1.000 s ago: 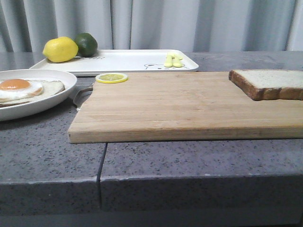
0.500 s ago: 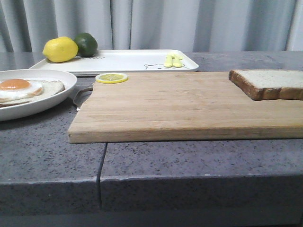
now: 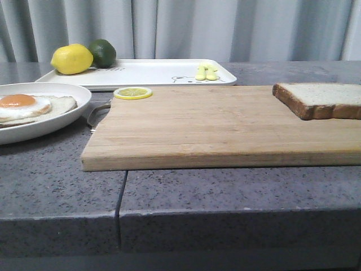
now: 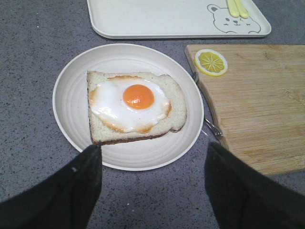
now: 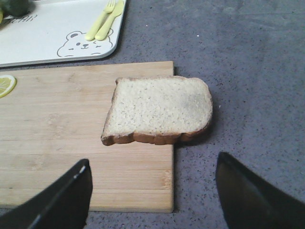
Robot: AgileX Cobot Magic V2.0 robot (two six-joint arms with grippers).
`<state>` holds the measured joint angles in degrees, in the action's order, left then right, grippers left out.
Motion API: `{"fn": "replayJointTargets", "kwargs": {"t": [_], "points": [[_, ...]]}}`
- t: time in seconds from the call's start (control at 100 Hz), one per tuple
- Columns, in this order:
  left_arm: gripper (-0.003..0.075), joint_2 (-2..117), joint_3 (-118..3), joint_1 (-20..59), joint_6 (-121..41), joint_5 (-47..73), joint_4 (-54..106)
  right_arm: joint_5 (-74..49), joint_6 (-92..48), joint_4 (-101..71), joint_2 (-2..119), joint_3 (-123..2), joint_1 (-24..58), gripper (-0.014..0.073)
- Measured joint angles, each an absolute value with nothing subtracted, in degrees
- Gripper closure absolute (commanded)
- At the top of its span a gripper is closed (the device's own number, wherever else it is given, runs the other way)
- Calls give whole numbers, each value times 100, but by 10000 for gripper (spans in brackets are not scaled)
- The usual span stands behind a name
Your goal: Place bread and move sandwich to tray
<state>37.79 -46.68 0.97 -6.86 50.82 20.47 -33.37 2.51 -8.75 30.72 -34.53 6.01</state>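
Note:
The bread (image 5: 159,109) lies on the right end of the wooden cutting board (image 5: 57,138), overhanging its edge; it also shows in the front view (image 3: 318,100). A fried egg (image 4: 131,104) lies on a flat pale slice (image 4: 176,102) in the round white plate (image 4: 71,102), with no top slice on it. The white tray (image 3: 146,72) with the bear drawing stands at the back. My left gripper (image 4: 152,155) is open and empty above the counter beside the plate. My right gripper (image 5: 152,167) is open and empty, short of the bread. Neither gripper shows in the front view.
A lemon (image 3: 71,58) and a lime (image 3: 102,52) sit on the tray's far left end. Yellow toy cutlery (image 3: 206,72) lies on the tray's right end. A lemon slice (image 3: 133,92) lies on the board's back left corner. A metal handle (image 4: 209,126) sticks out beside the plate.

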Motion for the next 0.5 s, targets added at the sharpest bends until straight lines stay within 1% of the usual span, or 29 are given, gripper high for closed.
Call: {"fn": "replayJointTargets", "kwargs": {"t": [0.39,0.5], "points": [[302,3779,-4668,97,-686,5082,2047,-3181,251,-744,3072,-3453,601,51],[302,3779,-4668,97,-686,5082,2047,-3158,119,-989,3072,-3453,601,53]]}}
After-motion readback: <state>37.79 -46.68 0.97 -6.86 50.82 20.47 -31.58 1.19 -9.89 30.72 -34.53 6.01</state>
